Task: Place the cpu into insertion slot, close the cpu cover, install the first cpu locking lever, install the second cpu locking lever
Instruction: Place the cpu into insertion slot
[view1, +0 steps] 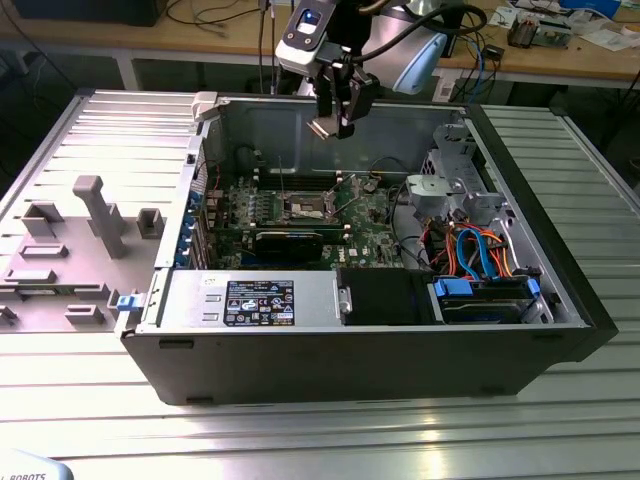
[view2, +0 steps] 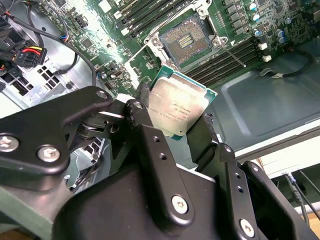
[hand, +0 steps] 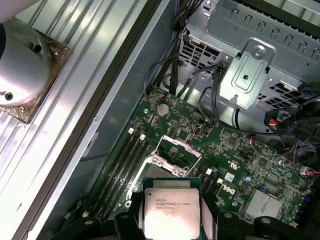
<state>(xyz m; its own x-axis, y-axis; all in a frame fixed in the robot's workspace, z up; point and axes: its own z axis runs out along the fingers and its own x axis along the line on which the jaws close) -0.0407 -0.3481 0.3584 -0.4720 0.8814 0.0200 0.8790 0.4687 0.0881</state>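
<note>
While the end effector (view2: 176, 111) grips the cpu (view2: 184, 100) by its edges, held well above the open insertion slot (view2: 187, 42), a tilted or offset descent could seat it askew and damage the slot.

Bright in the exterior view, lit from above. White glare on the metal table (view1: 330, 440) at the front, dark shade inside the case (view1: 300, 365) by its near wall. In the first wrist view, shiny stripes on the table and a pale gleam on the cpu (hand: 170, 212). Soft shine on it in the second wrist view too, with uneven light on the board (view2: 250, 20).
</note>
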